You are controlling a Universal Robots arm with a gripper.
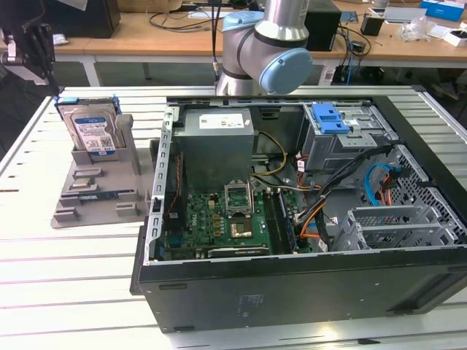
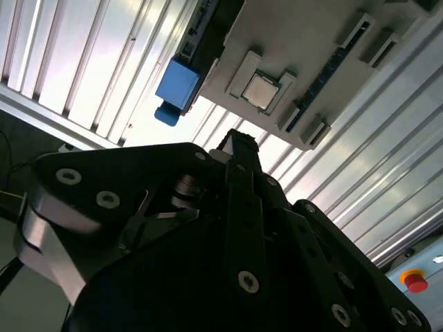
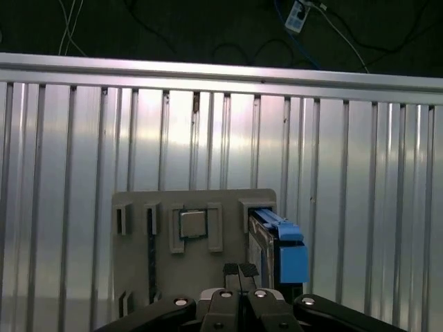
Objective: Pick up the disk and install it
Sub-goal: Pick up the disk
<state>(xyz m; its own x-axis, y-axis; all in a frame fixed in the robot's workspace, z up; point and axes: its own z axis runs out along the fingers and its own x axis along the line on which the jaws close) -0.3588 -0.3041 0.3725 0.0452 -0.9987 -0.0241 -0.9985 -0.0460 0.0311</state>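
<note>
**While the pincer hangs closed, one disk stands in its holder**

Where the grey holder (image 1: pixel 95 186) lies on the slatted metal table (image 1: pixel 44 277), one disk (image 1: pixel 89 125) stands upright on edge in a slot at the holder's far end, its white-and-blue label facing the exterior view. Both wrist views look down on that holder. In the first wrist view the disk's blue bracket (image 3: pixel 282 245) runs along one end of the holder, and one processor chip (image 3: pixel 193 224) sits in a recess of the holder just beside it. The single pincer (image 3: pixel 239 271) hangs over the holder with its two fingertips pressed together and nothing between them, not touching the disk.

One open computer case (image 1: pixel 292 286) lies on the table just beside the holder, to the exterior view's right of it. Inside the case are one grey power supply box (image 1: pixel 217 142), one green motherboard (image 1: pixel 226 219) and one metal drive cage (image 1: pixel 343 146) topped by a blue latch. One robot arm (image 1: pixel 266 44) rises beyond the holder, behind the case.
</note>
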